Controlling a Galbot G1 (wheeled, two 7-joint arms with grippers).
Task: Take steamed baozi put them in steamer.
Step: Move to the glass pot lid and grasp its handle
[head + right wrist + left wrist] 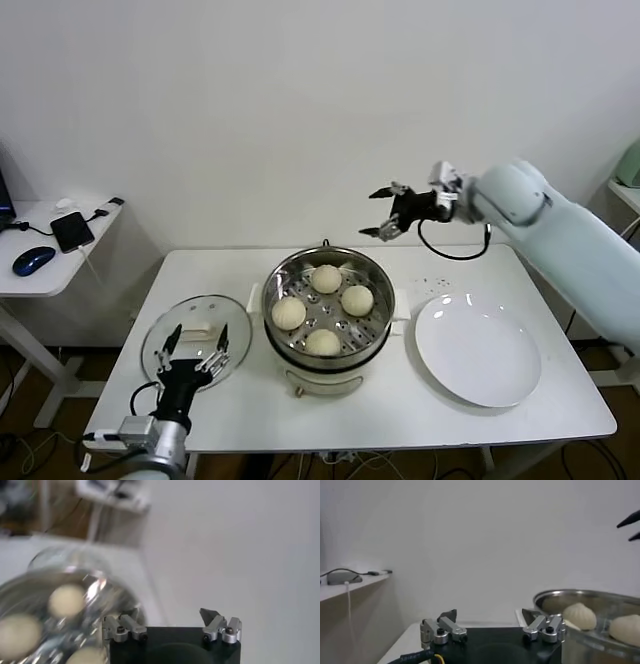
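White table (pixel 300 420) fills the scene, and dead centre sits the steamer (pixel 328 262), shiny pot on its white base. Inside on the perforated tray, all four steamed baozi (pixel 326 279): one each at twelve, three, six and nine o'clock. At three o'clock of the pot lies the white plate (pixel 478 350), bare; at nine o'clock, the glass lid (pixel 196 335). Right gripper (pixel 383 211) hangs high in the air at one o'clock of the steamer, fingers spread wide, holding nothing. Left gripper (pixel 195 345) sits well above the lid, fingers apart, also empty-handed.
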